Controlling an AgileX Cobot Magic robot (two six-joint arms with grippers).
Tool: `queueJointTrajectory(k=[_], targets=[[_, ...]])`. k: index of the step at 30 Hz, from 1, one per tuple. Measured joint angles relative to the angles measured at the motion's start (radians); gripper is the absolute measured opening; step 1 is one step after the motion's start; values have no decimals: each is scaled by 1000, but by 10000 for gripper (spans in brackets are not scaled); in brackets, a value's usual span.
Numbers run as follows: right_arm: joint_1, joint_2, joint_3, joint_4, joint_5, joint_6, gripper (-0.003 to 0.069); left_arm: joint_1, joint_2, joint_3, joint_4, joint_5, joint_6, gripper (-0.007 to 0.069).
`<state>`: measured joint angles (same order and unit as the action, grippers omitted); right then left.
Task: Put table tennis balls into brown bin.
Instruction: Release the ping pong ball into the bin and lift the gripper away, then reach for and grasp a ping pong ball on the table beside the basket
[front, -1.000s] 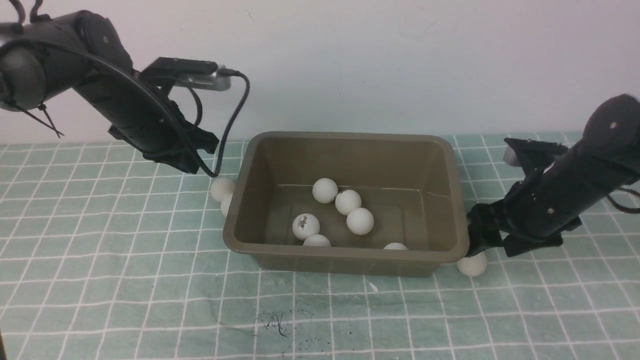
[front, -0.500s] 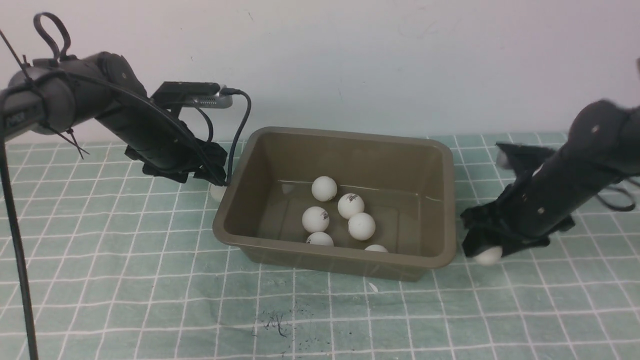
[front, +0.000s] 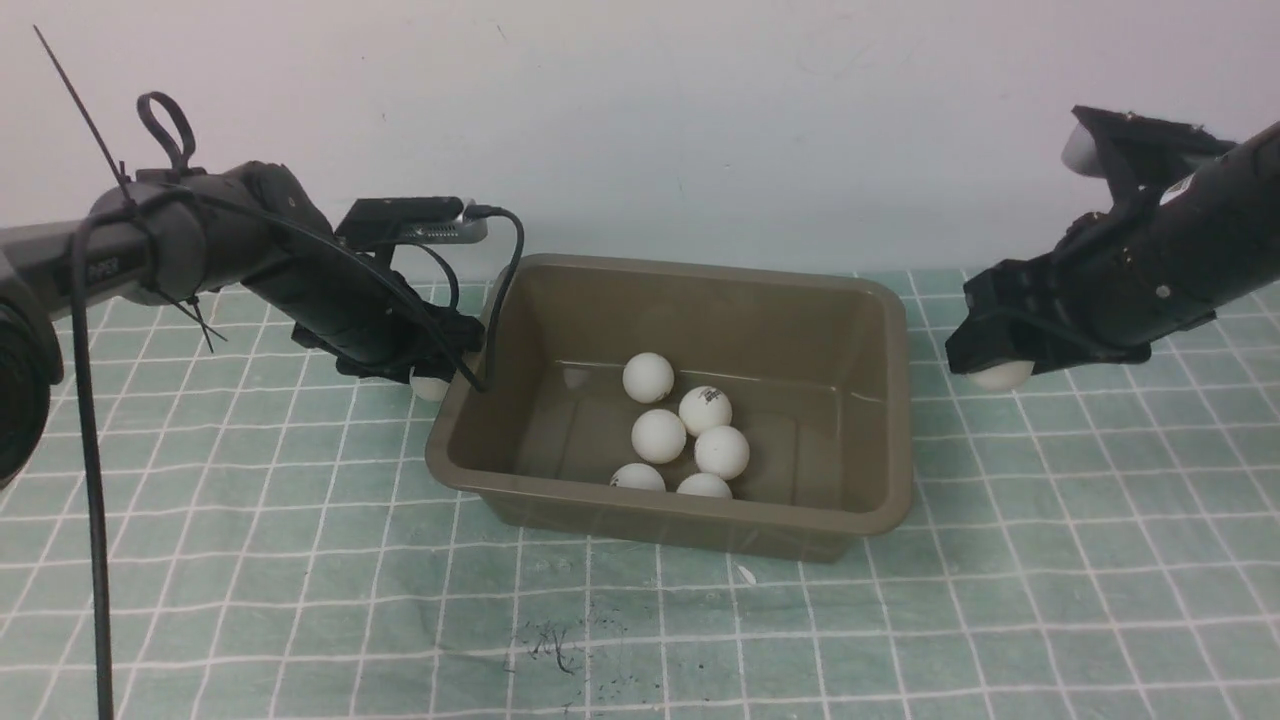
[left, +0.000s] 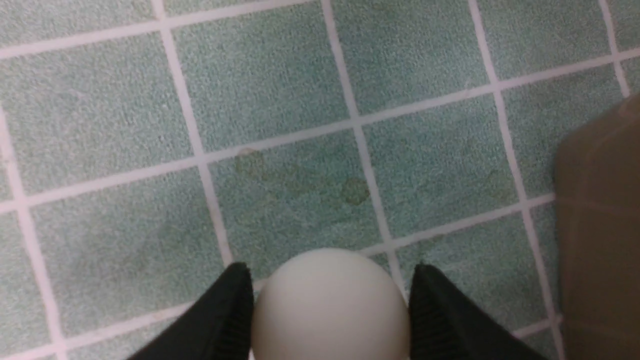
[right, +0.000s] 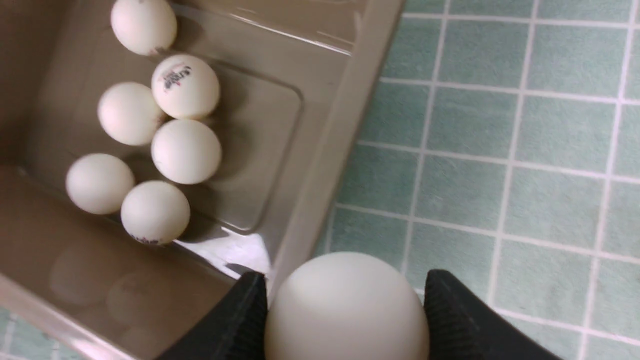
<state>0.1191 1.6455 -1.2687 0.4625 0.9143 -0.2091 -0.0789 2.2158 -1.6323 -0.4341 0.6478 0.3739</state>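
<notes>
The brown bin (front: 690, 271) stands mid-table with several table tennis balls (front: 659, 435) clustered on its floor. By the bin's left back corner, low over the mat, my left gripper (front: 436, 378) is shut on a white ball (front: 430, 388). In the left wrist view that ball (left: 330, 310) fills the gap between both black fingers (left: 227, 312), with the bin's wall (left: 600, 225) close beside. Raised to the right of the bin, my right gripper (front: 1000, 368) is shut on another ball (front: 1002, 377). The right wrist view shows this ball (right: 346, 310) just outside the bin's rim (right: 325, 165).
A green mat with a white grid (front: 250, 560) covers the table, with dark scribble marks (front: 555, 640) near the front. A pale wall (front: 700, 120) rises right behind the bin. The left arm's cable (front: 505, 260) hangs beside the bin's left back corner.
The bin slid left and the balls inside rolled. My right gripper closed on a ball from the mat and lifted it high. My left gripper dropped onto a ball beside the bin.
</notes>
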Motion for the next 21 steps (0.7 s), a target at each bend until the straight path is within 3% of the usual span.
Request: queueJointTrajectory(k=[6, 10, 11, 16, 19, 21], targets=[[92, 8, -12, 87, -77, -101, 363, 1, -82, -68, 89, 181, -12, 346], [176, 70, -45, 105, -176, -141, 365, -25, -196, -126, 16, 261, 12, 347], [188, 111, -82, 105, -185, -141, 391, -62, -217, -145, -25, 266, 67, 349], [189, 167, -152, 55, -104, -123, 549, -140, -177, -147, -35, 292, 90, 353], [189, 164, -188, -20, -23, -95, 594, -170, -126, -144, -23, 308, 70, 429], [189, 136, -204, -123, 36, -32, 562, -170, -120, -146, -2, 329, 58, 507]])
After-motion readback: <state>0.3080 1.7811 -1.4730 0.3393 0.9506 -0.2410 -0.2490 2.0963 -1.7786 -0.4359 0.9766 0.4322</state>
